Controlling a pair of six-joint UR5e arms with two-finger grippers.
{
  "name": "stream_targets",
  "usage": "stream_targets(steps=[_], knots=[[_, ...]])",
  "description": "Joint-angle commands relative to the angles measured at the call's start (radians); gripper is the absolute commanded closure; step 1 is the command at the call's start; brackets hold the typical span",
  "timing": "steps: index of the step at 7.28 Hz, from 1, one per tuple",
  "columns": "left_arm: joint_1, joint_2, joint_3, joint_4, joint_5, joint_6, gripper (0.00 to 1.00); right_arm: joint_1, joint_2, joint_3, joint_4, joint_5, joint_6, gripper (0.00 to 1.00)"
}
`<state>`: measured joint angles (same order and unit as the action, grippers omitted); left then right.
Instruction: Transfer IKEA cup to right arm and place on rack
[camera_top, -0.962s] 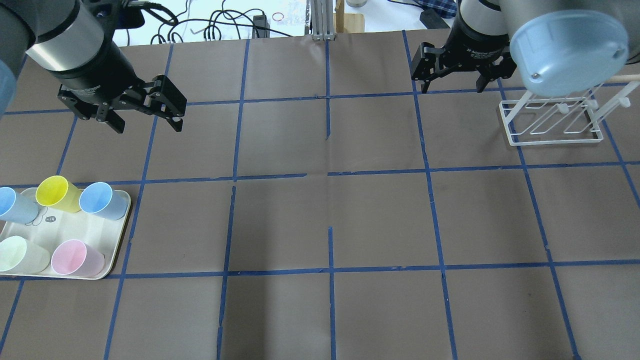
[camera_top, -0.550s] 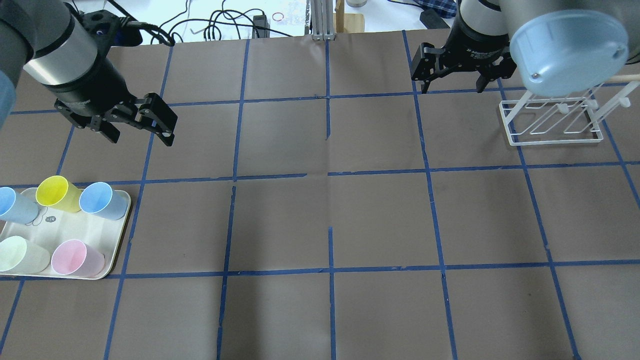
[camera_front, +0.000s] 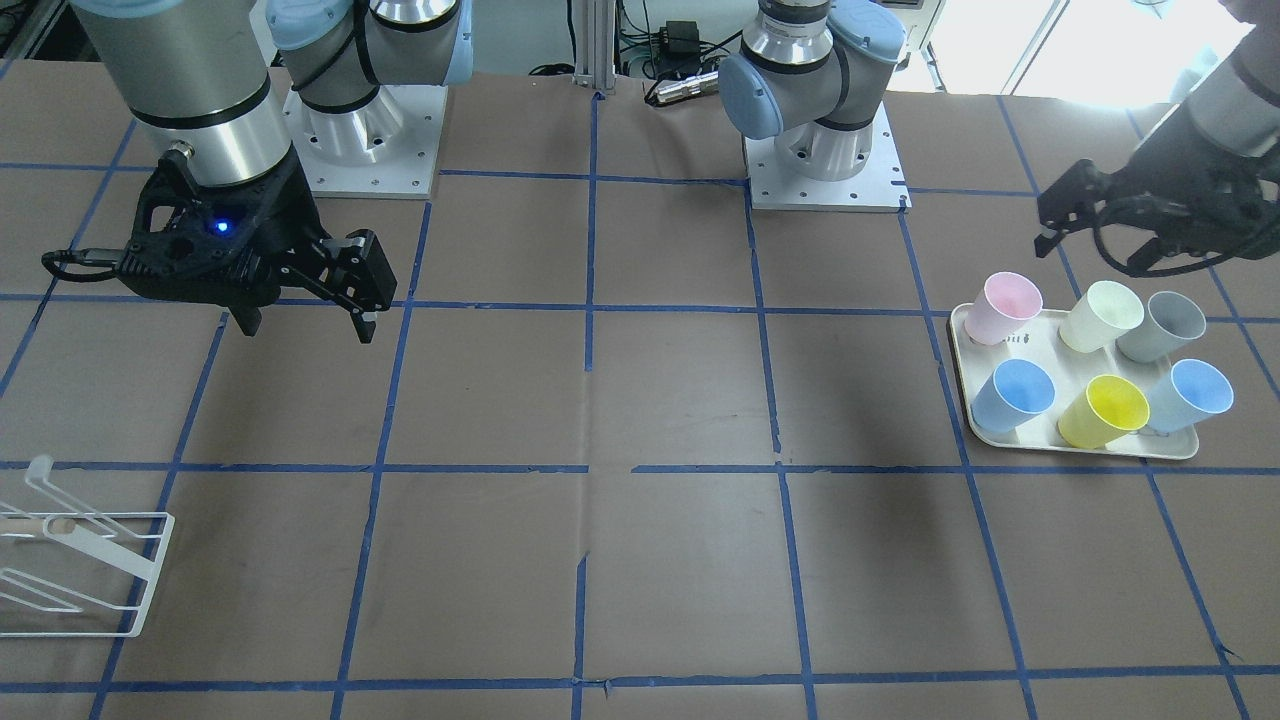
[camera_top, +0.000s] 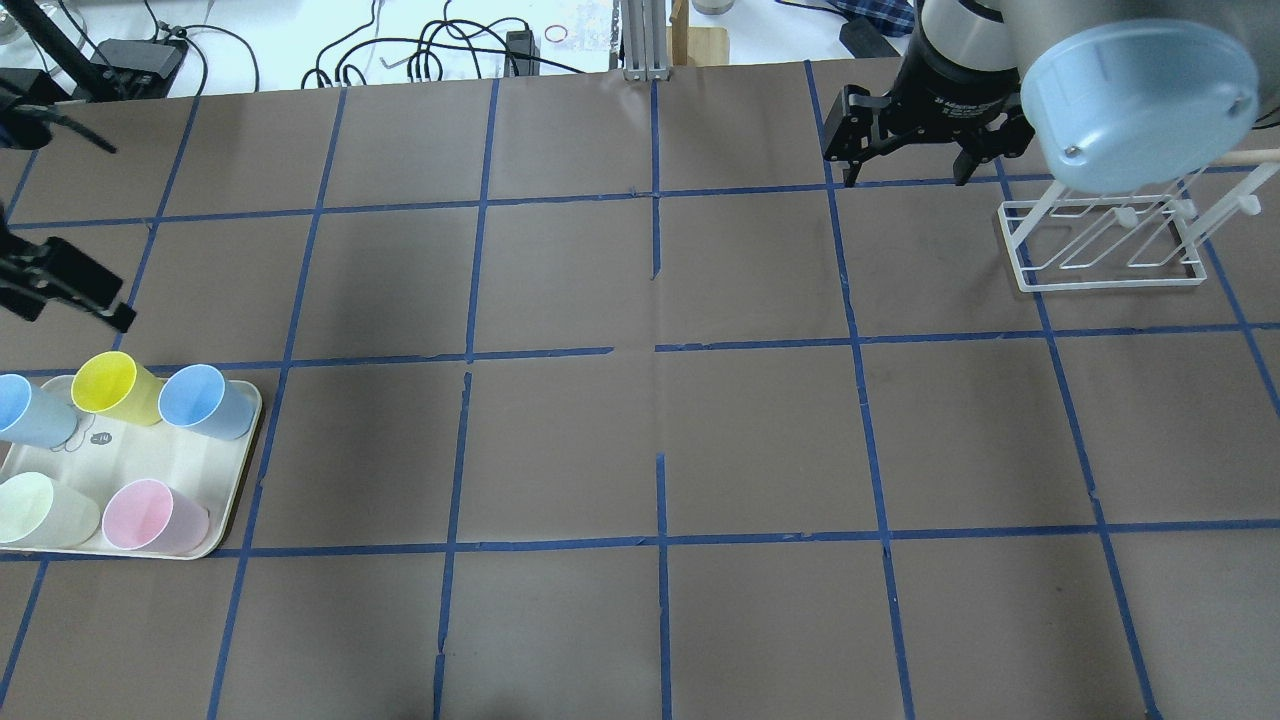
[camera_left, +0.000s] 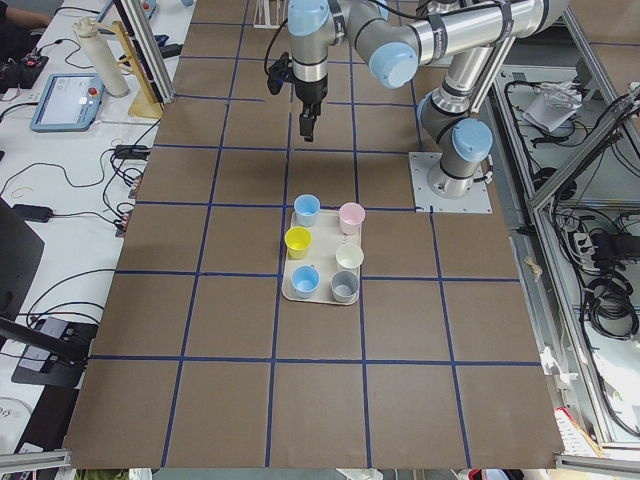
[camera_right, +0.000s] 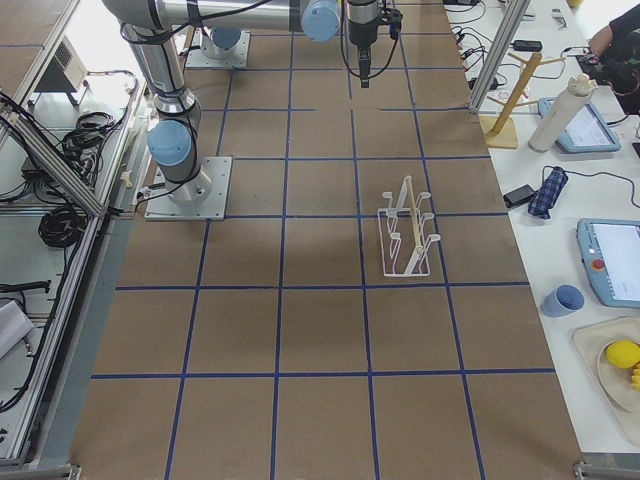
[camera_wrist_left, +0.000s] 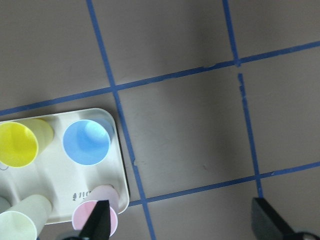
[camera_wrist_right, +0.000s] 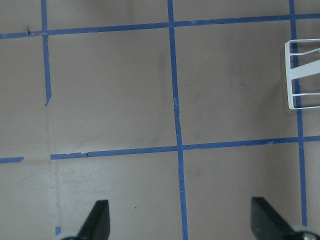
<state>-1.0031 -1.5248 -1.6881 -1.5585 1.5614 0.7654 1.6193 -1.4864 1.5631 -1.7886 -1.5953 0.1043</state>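
Across the table in the front-facing view, the right tool (camera_front: 305, 322) hung over bare worktop (camera_front: 640, 400) w/ fingers spread, nothing between them, blue light on its body. Rack (camera_front: 152, 572) stood at the lower left edge, well apart from it. Left tool (camera_front: 1060, 215) hovered near the cream tray (camera_front: 1080, 449), on the robot's side of it; its state couldn't be told there. IKEA cup (camera_front: 1190, 393) stood on the tray at the end of the row nearer that camera, just beside the yellow cup (camera_front: 1100, 410), grey cup (camera_front: 1160, 325) right behind it; deeper blue cup (camera_front: 1015, 393) was on the yellow one's other side

Overhead: IKEA cup (camera_top: 25, 408) sat at the tray's far left, partly cut by the frame edge. Right tool (camera_top: 905, 172) was wide open, near the rack (camera_top: 1100, 283) but apart from it

Ext. left: IKEA cup (camera_left: 305, 280) was in the tray's near row next to the grey cup

Ext. right: rack (camera_right: 405, 240) stood upright mid-worktop

Left wrist: fingers (camera_wrist_left: 100, 222) were far apart, gripping nothing, above the tray's corner w/ the pink cup

Right wrist: fingers (camera_wrist_right: 97, 220) were far apart over taped worktop, rack corner (camera_wrist_right: 290, 75) at the right edge
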Motion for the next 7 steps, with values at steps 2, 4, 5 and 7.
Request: stream_targets(steps=[2, 4, 5, 7], knots=[[0.251, -0.166, -0.018, 0.264, 0.005, 0.361, 0.0, -0.001, 0.0, 0.0, 0.0, 0.0, 0.0, 0.0], [0.343, -0.301, 0.004, 0.416, -0.001, 0.542, 0.0, 0.002, 0.0, 0.0, 0.0, 0.0, 0.0, 0.0], [0.372, -0.366, 0.007, 0.49, -0.007, 0.555, 0.0, 0.002, 0.0, 0.0, 0.0, 0.0, 0.0, 0.0], [0.385, -0.441, 0.015, 0.525, -0.02, 0.545, 0.0, 0.002, 0.0, 0.0, -0.002, 0.0, 0.0, 0.0]])
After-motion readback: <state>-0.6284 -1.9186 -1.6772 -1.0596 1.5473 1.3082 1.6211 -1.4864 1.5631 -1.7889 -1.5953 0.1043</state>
